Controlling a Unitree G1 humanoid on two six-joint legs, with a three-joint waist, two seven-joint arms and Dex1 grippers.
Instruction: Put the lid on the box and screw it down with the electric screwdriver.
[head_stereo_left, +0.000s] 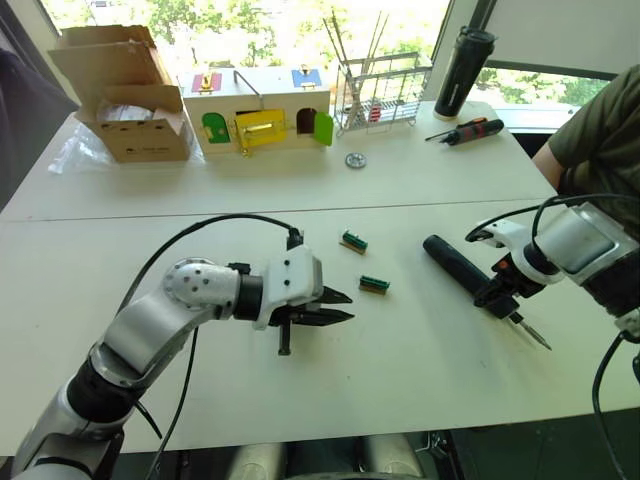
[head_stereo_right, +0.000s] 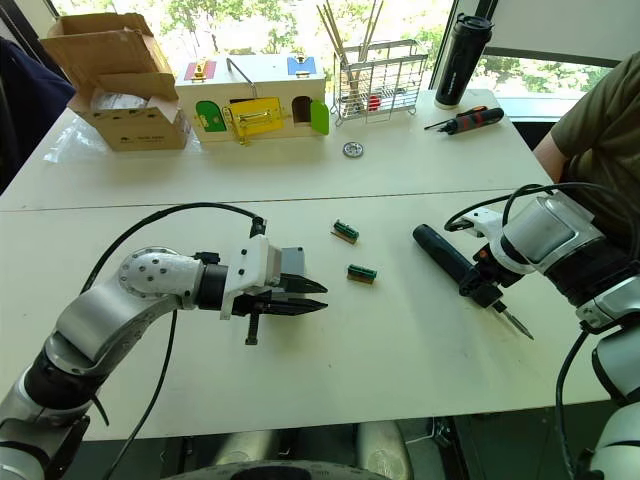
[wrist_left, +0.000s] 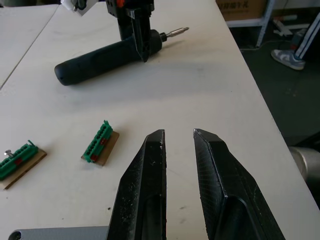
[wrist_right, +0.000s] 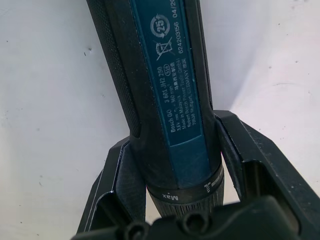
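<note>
The electric screwdriver (head_stereo_left: 455, 262) lies on the white table at the right, its metal bit (head_stereo_left: 532, 334) pointing toward the near edge. My right gripper (head_stereo_left: 500, 292) is shut on it near the bit end, with one finger (wrist_right: 117, 175) on each side of the black body (wrist_right: 165, 75). My left gripper (head_stereo_left: 345, 306) hovers over the middle of the table, fingers (wrist_left: 150, 165) a little apart with nothing between them. It points toward the screwdriver (wrist_left: 100, 60). The cardboard box and the wooden box are in view.
Two small green terminal blocks (head_stereo_left: 353, 240) (head_stereo_left: 374, 284) lie between the grippers. Along the far side stand a cardboard box (head_stereo_left: 130, 100), a wooden box with coloured doors (head_stereo_left: 260, 110), a wire rack (head_stereo_left: 380, 95), a black bottle (head_stereo_left: 462, 70) and a hand screwdriver (head_stereo_left: 470, 130). A person (head_stereo_left: 600, 130) is at the right.
</note>
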